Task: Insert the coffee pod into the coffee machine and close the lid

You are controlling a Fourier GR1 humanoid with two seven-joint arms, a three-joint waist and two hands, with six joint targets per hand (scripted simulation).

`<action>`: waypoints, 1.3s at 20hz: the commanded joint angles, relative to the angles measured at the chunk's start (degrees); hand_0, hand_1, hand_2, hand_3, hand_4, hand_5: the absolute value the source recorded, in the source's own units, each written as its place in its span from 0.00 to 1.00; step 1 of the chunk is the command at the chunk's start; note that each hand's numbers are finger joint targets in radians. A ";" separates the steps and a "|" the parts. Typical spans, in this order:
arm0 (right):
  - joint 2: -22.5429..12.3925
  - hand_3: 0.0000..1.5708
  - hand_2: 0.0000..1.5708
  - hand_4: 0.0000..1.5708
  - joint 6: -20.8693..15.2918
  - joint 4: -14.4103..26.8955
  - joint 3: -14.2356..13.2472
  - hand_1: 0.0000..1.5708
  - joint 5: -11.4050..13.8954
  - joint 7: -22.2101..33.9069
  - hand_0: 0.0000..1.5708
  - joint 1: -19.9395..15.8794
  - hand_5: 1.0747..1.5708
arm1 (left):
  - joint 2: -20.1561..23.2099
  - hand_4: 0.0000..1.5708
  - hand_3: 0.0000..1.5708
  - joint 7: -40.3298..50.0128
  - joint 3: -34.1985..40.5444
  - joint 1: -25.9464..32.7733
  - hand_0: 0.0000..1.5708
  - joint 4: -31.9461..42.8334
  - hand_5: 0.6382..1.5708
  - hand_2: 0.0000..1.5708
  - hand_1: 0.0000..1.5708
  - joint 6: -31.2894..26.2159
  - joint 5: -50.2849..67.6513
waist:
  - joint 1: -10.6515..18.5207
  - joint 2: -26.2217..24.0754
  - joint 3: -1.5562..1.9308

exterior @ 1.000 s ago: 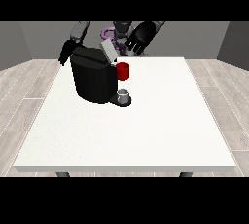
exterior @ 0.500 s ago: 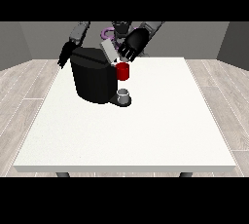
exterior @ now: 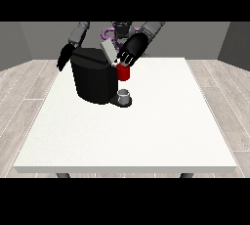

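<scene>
Red against the black housing, a small cylindrical piece [exterior: 124, 73] shows at the front of the bulky black coffee machine [exterior: 93, 79], just above a small grey cup [exterior: 124, 94] standing on the machine's base. Whether that red piece is the coffee pod or part of the brewer cannot be told; no separate pod shows elsewhere on the large white worktop [exterior: 146, 126]. What lies inside the pod chamber is hidden, and the cup's contents cannot be made out.

Grey and tilted upward, the machine's flat lid [exterior: 108, 51] stands raised above the machine's top, so the lid is not yet shut. The black hand at the view's right [exterior: 132, 51] sits beside that lid, its fingers pointing down toward the machine's front edge and reaching the top of the red piece. The black hand at the view's left [exterior: 64, 56] hangs behind the machine's far corner; its fingers cannot be read.

Judging by this, the pod step is in hand: the next move calls for bringing the pod to the machine's open top.
</scene>
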 commanded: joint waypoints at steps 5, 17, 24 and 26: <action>-1.07 0.00 0.00 0.00 -0.13 -0.03 -1.34 0.00 -0.56 3.50 0.00 -1.95 1.00 | 0.55 0.27 0.76 -2.22 -0.05 0.34 0.76 1.23 1.00 0.80 0.76 -0.51 -0.34 | 0.39 0.11 -0.03; -1.11 0.00 0.00 0.00 -0.50 -0.03 -0.30 0.00 0.85 1.61 0.00 -3.32 1.00 | 1.67 0.23 0.76 -0.90 1.05 -4.54 0.77 1.59 1.00 0.79 0.77 0.45 -0.97 | -1.37 1.83 -0.01; -0.63 0.00 0.00 0.00 0.69 -0.41 -0.13 0.00 -0.21 -1.59 0.00 0.15 1.00 | 1.89 0.00 0.74 -2.51 -0.73 -1.74 0.78 0.97 1.00 0.79 0.78 4.71 -3.88 | -2.02 1.93 0.00; -0.86 0.00 0.00 0.00 -1.26 1.78 -2.35 0.00 -0.55 -0.89 0.00 -2.04 1.00 | 0.64 0.00 0.70 -4.21 -3.22 -0.90 0.77 -0.79 1.00 0.78 0.77 5.21 -5.57 | 0.68 2.54 0.00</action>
